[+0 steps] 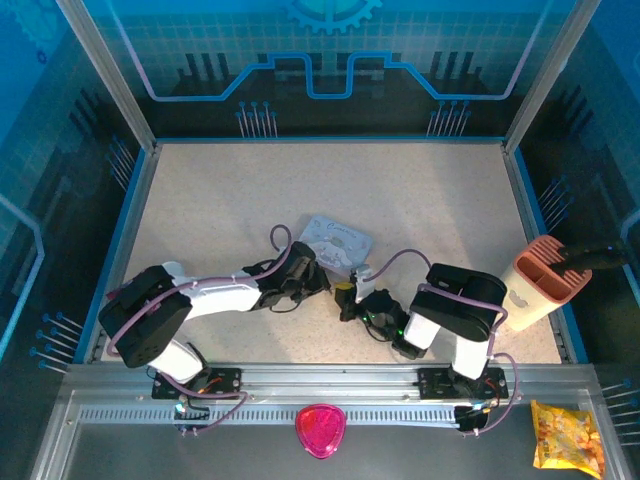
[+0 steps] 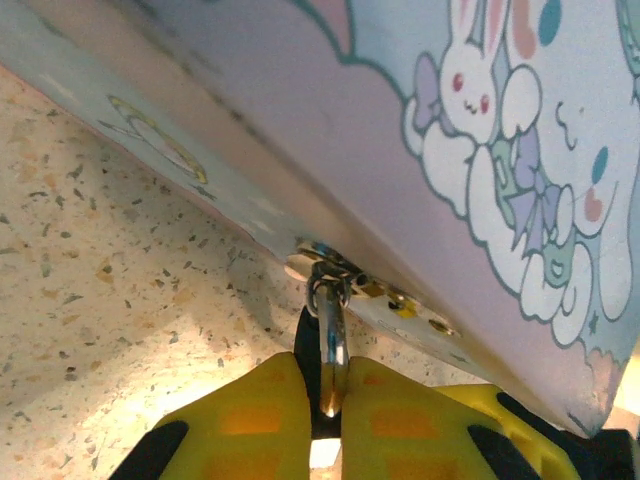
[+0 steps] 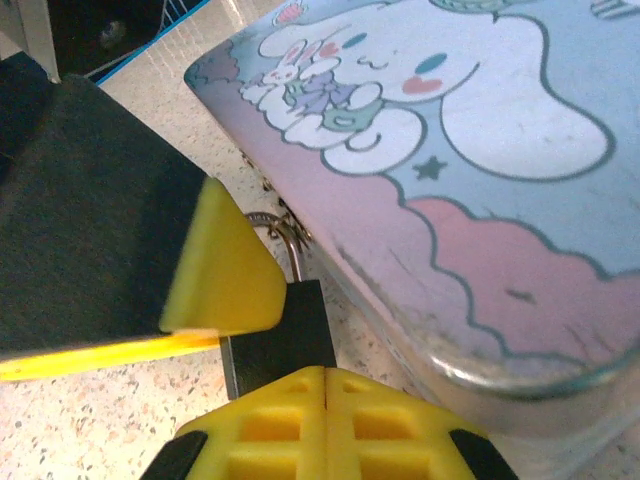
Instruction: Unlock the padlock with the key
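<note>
arms stretched low toward mid-frame, left tool [image 2: 330, 395] clamps the padlock [image 3: 285, 325] at the tin [image 3: 450, 150], right tool nearly shut at the padlock's bottom end.

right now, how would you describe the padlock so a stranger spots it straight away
Start at the pale blue cartoon tin on the table. The padlock is hooked through the clasp on its near side: a little plain dark block with a silver loop, unlike the big printed tin.

Small, chunky, dark-grey padlock [image 3: 283, 335], boxy body upright, silvery shackle [image 3: 287, 240] on top hooked through the latch [image 2: 345, 275] on the side wall of the pale blue cartoon-printed tin [image 3: 480, 200], body just beside that wall.
</note>
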